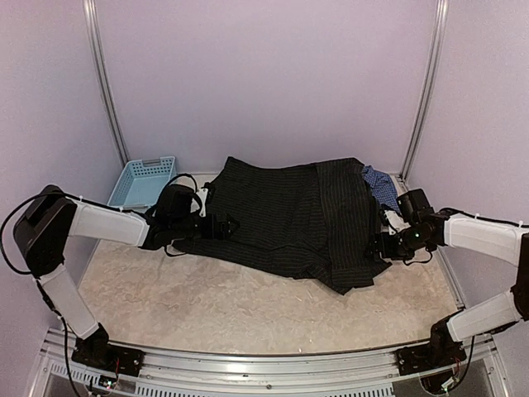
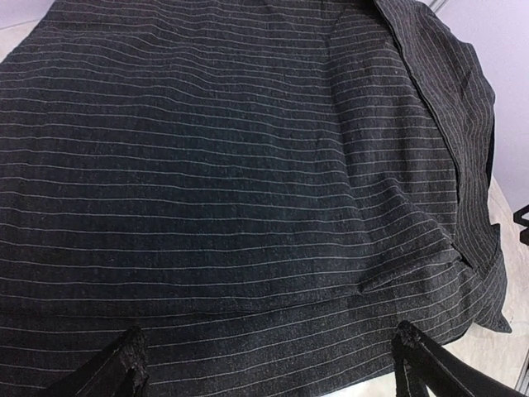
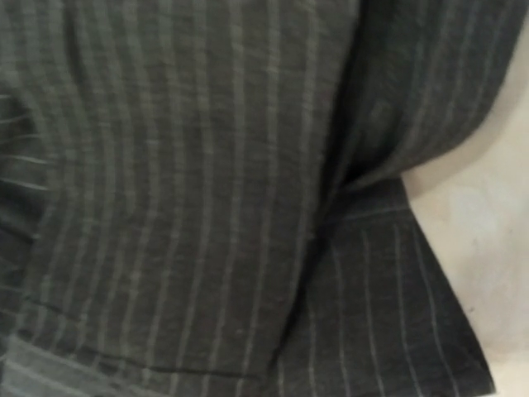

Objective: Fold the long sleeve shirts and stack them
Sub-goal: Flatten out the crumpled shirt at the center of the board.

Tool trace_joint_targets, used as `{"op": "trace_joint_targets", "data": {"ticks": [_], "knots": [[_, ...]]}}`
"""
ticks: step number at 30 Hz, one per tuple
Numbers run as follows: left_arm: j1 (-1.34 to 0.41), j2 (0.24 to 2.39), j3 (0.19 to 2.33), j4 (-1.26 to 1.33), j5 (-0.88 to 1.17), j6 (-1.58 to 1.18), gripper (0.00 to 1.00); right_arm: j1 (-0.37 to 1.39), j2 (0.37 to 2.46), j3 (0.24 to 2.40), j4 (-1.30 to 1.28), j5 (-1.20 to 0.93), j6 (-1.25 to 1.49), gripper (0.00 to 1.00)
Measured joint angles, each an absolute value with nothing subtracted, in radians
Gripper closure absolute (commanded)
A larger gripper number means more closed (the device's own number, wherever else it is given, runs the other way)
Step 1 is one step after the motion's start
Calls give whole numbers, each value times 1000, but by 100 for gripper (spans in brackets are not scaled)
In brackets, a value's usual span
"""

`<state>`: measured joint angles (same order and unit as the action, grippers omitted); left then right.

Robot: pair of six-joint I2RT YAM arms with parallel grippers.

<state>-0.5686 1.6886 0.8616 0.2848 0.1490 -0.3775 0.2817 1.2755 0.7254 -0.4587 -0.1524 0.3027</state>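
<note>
The black pinstriped long sleeve shirt [image 1: 281, 217] lies spread across the middle of the table, with its right part folded over. A corner of the blue checked shirt [image 1: 378, 186] shows from under it at the back right. My left gripper [image 1: 216, 225] is at the black shirt's left edge. In the left wrist view it [image 2: 269, 360] stands open, one fingertip [image 2: 126, 364] at each side of the frame, and the pinstriped cloth [image 2: 248, 165] lies flat beneath. My right gripper [image 1: 382, 246] sits at the shirt's right edge. Pinstriped cloth [image 3: 207, 207] fills the right wrist view and no fingers show.
A light blue plastic basket [image 1: 142, 182] stands at the back left corner. The cream table surface [image 1: 207, 306] runs in front of the shirts. Metal frame posts [image 1: 106, 83] rise at the back against lilac walls.
</note>
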Motion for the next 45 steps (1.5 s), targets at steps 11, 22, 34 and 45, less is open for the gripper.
{"op": "trace_joint_targets", "data": {"ticks": [11,22,34,45], "knots": [[-586,1750,849,316,159,-389,3,273,1364,669,-408,-82,384,31],[-603,1796,847,334,160,-389,3,193,1372,602,-341,-72,421,35],[-614,1832,828,336,142,-400,16,179,1380,568,-245,-119,448,91],[-642,1755,712,336,110,-418,22,176,1069,545,-345,-279,480,100]]}}
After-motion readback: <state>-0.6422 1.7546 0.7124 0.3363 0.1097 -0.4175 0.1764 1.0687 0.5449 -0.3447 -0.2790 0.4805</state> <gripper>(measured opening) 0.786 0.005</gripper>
